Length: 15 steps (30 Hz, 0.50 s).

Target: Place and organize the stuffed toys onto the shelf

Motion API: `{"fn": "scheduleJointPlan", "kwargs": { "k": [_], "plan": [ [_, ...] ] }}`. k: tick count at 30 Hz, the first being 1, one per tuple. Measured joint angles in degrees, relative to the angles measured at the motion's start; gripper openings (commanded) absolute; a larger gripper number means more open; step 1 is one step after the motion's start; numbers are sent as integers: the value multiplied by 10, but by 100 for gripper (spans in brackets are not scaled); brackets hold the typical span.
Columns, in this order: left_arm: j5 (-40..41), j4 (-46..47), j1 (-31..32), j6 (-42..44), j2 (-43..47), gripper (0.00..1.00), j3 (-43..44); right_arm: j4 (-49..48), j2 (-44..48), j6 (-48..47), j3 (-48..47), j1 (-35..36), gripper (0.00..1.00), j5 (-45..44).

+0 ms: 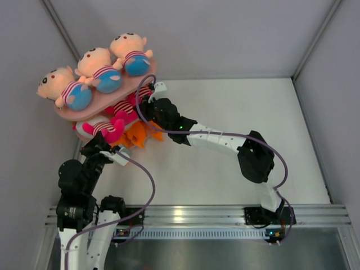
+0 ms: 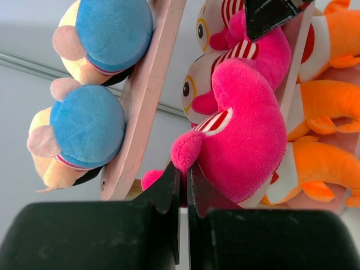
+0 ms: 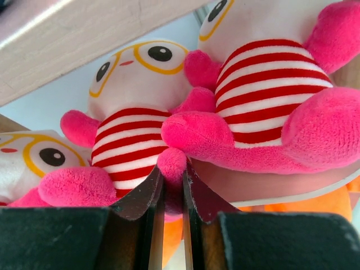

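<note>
Our right gripper is pinched on the pink foot of the middle white doll, which sits with two alike on the shelf, on the board under the top one. Three boy dolls sit above. Our left gripper is closed on another pink foot. We judge the plush light, soft, squashy: a foot can stretch and slip, the body holds surer.

pink multi-tier oval-board shelf: far left on white tabletop. three peach-headed plush boy dolls in a row on top board. white plush dolls with yellow glasses on tier below. orange plush animals beneath them.
</note>
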<state>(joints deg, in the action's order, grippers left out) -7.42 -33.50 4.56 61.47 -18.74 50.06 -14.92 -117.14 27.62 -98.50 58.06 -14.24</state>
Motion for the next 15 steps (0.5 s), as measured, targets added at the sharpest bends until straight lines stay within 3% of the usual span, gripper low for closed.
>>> {"fn": "scheduleJointPlan", "kwargs": {
  "k": [15],
  "plan": [
    [3,46,1,57,63,0,-146,-1,15,-2,18,-3,1,5]
  ]
}}
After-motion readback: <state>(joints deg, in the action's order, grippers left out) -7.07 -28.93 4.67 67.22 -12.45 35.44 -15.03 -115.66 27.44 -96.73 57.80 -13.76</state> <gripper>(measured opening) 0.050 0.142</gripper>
